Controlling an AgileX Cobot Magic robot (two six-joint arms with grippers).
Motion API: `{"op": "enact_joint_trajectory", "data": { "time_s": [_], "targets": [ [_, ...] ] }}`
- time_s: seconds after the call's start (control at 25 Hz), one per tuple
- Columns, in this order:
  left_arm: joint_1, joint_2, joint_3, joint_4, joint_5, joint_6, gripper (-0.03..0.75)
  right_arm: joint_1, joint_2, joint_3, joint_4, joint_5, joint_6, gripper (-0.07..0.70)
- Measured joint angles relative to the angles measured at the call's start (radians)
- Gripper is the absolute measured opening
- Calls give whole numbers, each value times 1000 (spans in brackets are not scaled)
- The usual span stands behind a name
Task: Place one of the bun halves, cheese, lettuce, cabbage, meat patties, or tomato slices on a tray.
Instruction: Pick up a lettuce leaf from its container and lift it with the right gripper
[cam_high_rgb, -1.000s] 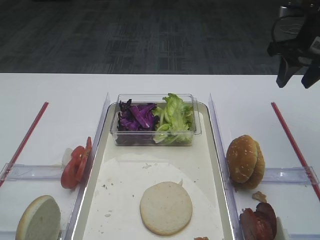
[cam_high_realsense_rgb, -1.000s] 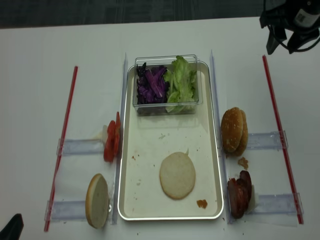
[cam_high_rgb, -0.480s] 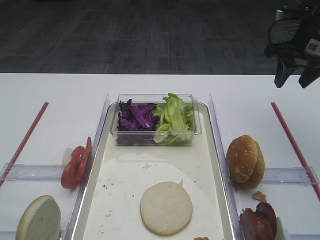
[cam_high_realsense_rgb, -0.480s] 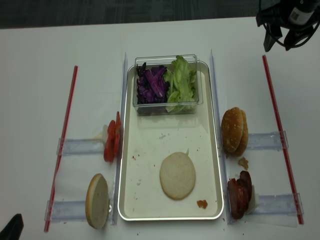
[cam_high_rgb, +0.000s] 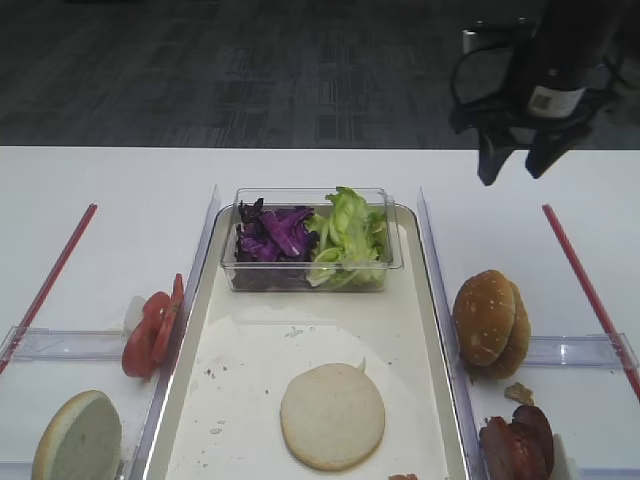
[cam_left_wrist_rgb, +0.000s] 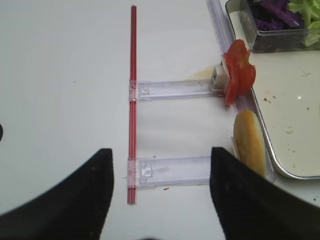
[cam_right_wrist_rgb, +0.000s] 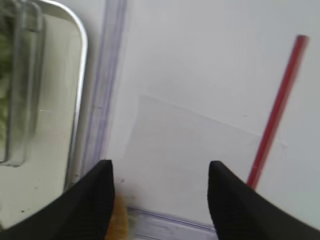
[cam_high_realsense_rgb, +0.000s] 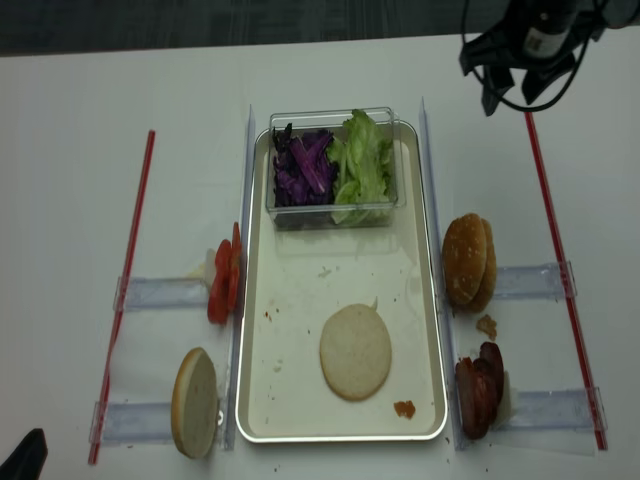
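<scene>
A pale cut-face bun half (cam_high_rgb: 332, 415) lies on the cream tray (cam_high_rgb: 446, 330), (cam_high_realsense_rgb: 320, 290). Right of the tray stand sesame bun halves (cam_high_rgb: 490, 322) and meat patties (cam_high_rgb: 515, 445). To its left are tomato slices (cam_high_rgb: 152, 325), (cam_left_wrist_rgb: 237, 72) and another bun half (cam_high_rgb: 78, 438), (cam_left_wrist_rgb: 249, 142). Cabbage (cam_high_rgb: 272, 232) and lettuce (cam_high_rgb: 348, 235) fill a clear box. No cheese shows. My right gripper (cam_high_rgb: 511, 172), (cam_right_wrist_rgb: 161, 165) hangs open and empty over bare table beyond the sesame buns. My left gripper (cam_left_wrist_rgb: 161, 150) is open and empty, left of the tomato.
The clear box (cam_high_realsense_rgb: 333, 215) sits at the tray's far end. Red strips (cam_high_rgb: 585, 280), (cam_left_wrist_rgb: 133, 100) and clear plastic rails (cam_high_realsense_rgb: 425, 180), (cam_left_wrist_rgb: 172, 90) frame the side areas. The tray's metal rim (cam_right_wrist_rgb: 80, 100) shows left of my right gripper. A crumb (cam_high_realsense_rgb: 403, 408) lies on the tray.
My right gripper has moved left from the table's far right edge toward the tray's far right corner, with its jaws just as wide. The food has not moved.
</scene>
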Motion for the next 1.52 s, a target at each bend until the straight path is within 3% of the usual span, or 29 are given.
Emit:
{"op": "enact_joint_trajectory", "data": {
  "time_s": [0.28,0.6,1.12,1.52],
  "targets": [
    [0,0,0,0,0,0,400,140,17,-30,2,0,76,461],
    [0,0,0,0,0,0,400,224,94,-107,67,0,143,461],
    [0,0,0,0,0,0,400,287,229,-263,143,0,193,419],
    [0,0,0,0,0,0,400,286,273,-273,141,0,206,403]
  ]
}}
